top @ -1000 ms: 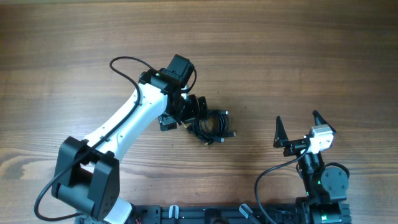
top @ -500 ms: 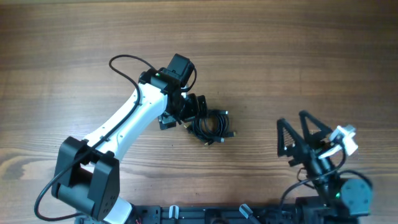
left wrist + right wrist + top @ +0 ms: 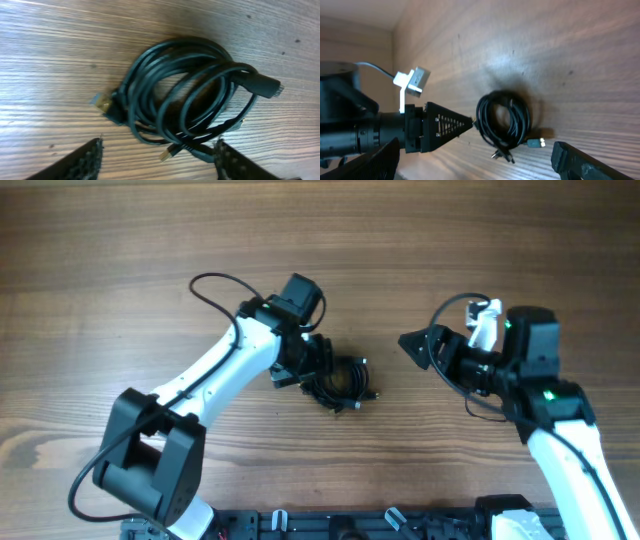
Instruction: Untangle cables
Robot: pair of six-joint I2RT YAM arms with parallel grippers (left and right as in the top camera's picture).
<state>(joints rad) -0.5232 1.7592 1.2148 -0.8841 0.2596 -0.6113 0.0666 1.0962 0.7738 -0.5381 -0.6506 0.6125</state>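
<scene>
The cables [image 3: 343, 381] lie as one tangled coil of thin black cords on the wooden table [image 3: 480, 240], with small plugs sticking out of its edges. In the left wrist view the coil [image 3: 185, 95] fills the middle, with a gold plug [image 3: 103, 103] on its left. My left gripper [image 3: 316, 366] sits at the coil's left edge and is open. Its fingertips [image 3: 85, 160] straddle the coil's near edge without pinching it. My right gripper [image 3: 425, 358] hovers to the right of the coil, open, pointing left at it. The coil [image 3: 502, 122] also lies ahead in the right wrist view.
The left arm's thicker black wire [image 3: 215, 285] loops above its white link. The left gripper's finger [image 3: 447, 125] shows in the right wrist view, held above the table by the coil's left side. Bare wood surrounds the coil.
My right arm has swung up from the table's front edge to the right of the coil, gripper turned toward it. My left gripper has shifted slightly right and its jaws have narrowed a little.
</scene>
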